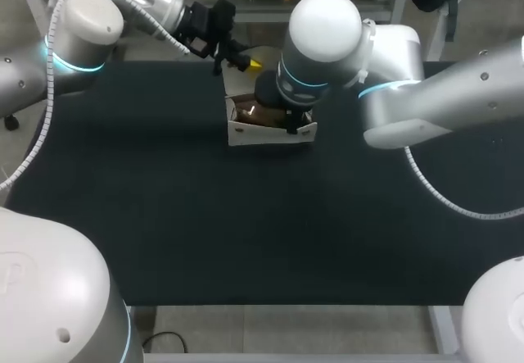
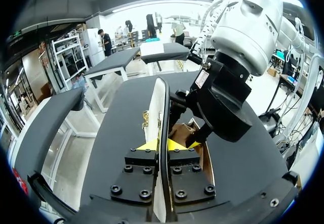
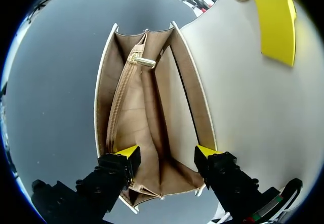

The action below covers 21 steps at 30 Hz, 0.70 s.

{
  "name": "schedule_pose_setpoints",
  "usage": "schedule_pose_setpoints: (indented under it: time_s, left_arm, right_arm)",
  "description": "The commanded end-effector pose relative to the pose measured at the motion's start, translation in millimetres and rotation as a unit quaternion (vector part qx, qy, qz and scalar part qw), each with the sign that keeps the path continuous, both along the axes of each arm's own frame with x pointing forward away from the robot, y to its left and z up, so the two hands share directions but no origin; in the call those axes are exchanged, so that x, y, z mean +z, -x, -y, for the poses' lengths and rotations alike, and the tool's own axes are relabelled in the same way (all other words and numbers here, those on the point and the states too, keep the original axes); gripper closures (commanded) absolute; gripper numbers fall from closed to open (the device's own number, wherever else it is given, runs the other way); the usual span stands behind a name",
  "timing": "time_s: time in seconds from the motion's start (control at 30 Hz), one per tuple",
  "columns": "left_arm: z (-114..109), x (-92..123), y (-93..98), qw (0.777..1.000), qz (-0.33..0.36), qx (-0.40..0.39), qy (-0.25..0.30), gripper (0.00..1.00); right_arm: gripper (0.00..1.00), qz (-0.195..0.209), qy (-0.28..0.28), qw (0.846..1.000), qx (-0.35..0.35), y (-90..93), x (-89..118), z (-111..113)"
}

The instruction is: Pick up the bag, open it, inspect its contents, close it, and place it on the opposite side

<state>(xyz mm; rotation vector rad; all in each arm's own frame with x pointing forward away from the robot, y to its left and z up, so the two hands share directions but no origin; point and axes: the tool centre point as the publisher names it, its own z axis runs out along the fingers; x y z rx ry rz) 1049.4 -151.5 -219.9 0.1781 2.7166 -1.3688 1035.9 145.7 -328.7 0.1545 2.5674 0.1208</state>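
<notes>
At worktop (image 1: 164, 215) middle, inspecting open bag (image 1: 270, 129) with right pincer (image 3: 166, 153) spread at its mouth, left pincer (image 2: 160, 144) pinching flap (image 2: 162, 97) upright; next, probably withdraw right and lower flap.

The bag (image 1: 270, 136) stands at the far middle of the table (image 1: 164, 232), and the near half is open to pass. The right gripper (image 3: 167, 155) hangs over the bag's mouth with fingers spread, blocking entry from above. On the far side, the left gripper (image 2: 161, 144) pinches the raised flap (image 2: 155, 105), closing the far-left approach.
</notes>
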Motion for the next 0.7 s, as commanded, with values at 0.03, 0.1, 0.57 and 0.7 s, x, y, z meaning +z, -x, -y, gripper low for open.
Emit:
schedule_pose_setpoints:
  time_s: [0.03,0.1,0.57,0.7]
  left_arm:
    - [1.3,-2.7,-3.0,1.000,-0.004,-0.004,0.000,1.00]
    - [1.4,-3.3,-3.8,1.000,-0.005,-0.004,-0.001,1.00]
    - [1.6,-4.1,-5.9,1.000,-0.005,-0.003,-0.002,1.00]
    - [1.4,-4.1,-6.0,1.000,-0.004,-0.002,-0.002,1.00]
  right_arm:
    - [0.23,-0.003,-0.003,1.000,0.003,-5.9,-6.3,1.8]
    - [0.24,-0.004,-0.004,1.000,0.003,-6.5,-7.3,1.6]
    - [0.29,-0.007,-0.004,1.000,0.005,-7.9,-7.9,2.2]
    - [0.27,-0.007,-0.004,1.000,0.005,-8.1,-7.8,2.1]
